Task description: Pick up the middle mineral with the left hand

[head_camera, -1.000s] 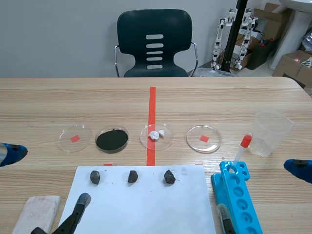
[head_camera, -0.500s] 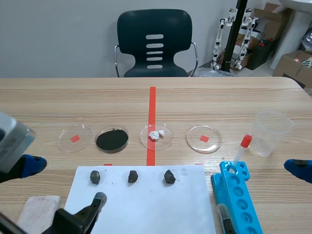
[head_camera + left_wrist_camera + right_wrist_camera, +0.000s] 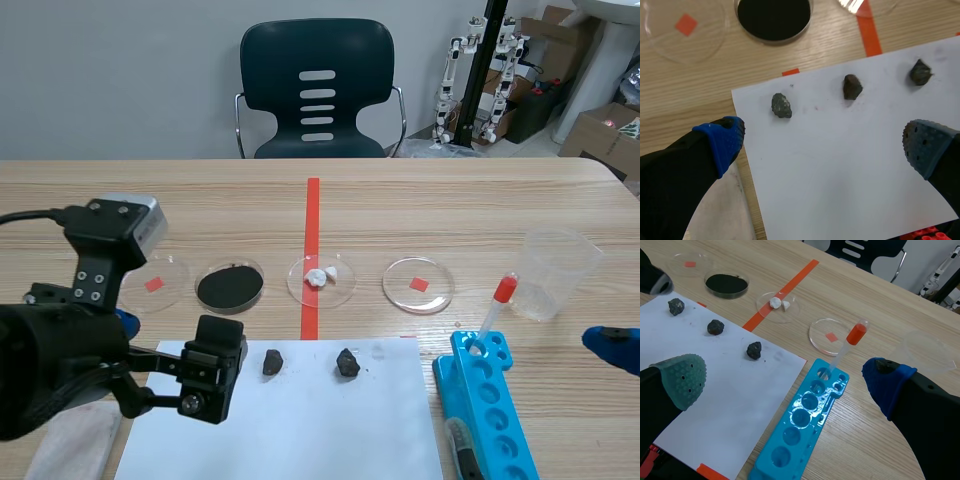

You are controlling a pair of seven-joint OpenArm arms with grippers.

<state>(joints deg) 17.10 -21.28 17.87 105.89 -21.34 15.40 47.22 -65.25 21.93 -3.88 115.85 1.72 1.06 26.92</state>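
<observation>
Three dark minerals lie in a row on a white paper sheet (image 3: 840,165). In the left wrist view the middle mineral (image 3: 852,86) sits ahead of my left gripper (image 3: 824,145), between the left mineral (image 3: 781,105) and the right mineral (image 3: 920,72). This gripper is open and holds nothing, hovering above the sheet. In the scene view the left arm covers the left mineral; the middle mineral (image 3: 272,362) and right mineral (image 3: 347,362) show. My right gripper (image 3: 785,382) is open beside the sheet's right side.
Beyond the sheet stand a row of petri dishes: an empty one (image 3: 155,283), black powder (image 3: 230,286), white lumps (image 3: 320,278), another empty one (image 3: 417,285). A blue tube rack (image 3: 490,400) with a red-capped tube (image 3: 497,308) and a plastic cup (image 3: 558,272) are at right. A pale sponge (image 3: 70,440) lies at left.
The left arm has come down from the left and swung in over the sheet's left part, now hiding the left mineral in the scene view. The right arm has not moved.
</observation>
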